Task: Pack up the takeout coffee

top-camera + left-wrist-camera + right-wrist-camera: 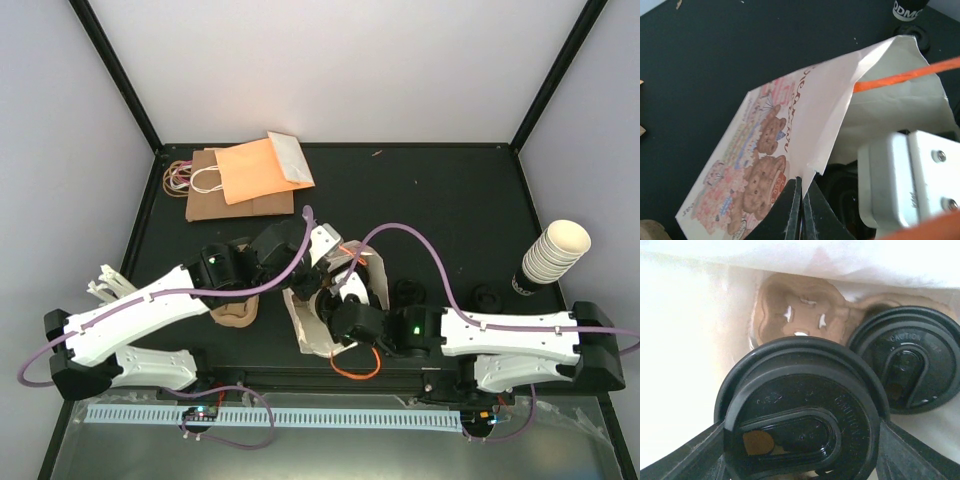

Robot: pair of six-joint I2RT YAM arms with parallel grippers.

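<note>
In the right wrist view the takeout coffee (802, 410) shows only its black lid; the paper body is hidden below. My right gripper (802, 452) is shut on it, one finger on each side of the lid, inside the white bag (680, 340). A second lidded cup (907, 365) sits in a brown pulp carrier (800, 310) on the bag's floor. My left gripper (802, 200) is shut on the edge of the bag (805, 115), which has teddy-bear print and an orange handle (905, 75). From above, the left gripper (305, 272) and right gripper (345, 312) meet at the bag (308, 338).
A tilted stack of nested cream cups (557, 252) stands at the right edge. A brown bag (215, 200) and an orange bag (255, 168) lie at the back left. Loose black lids (408, 292) (485, 296) lie by the right arm. Another pulp carrier (235, 313) lies under the left arm.
</note>
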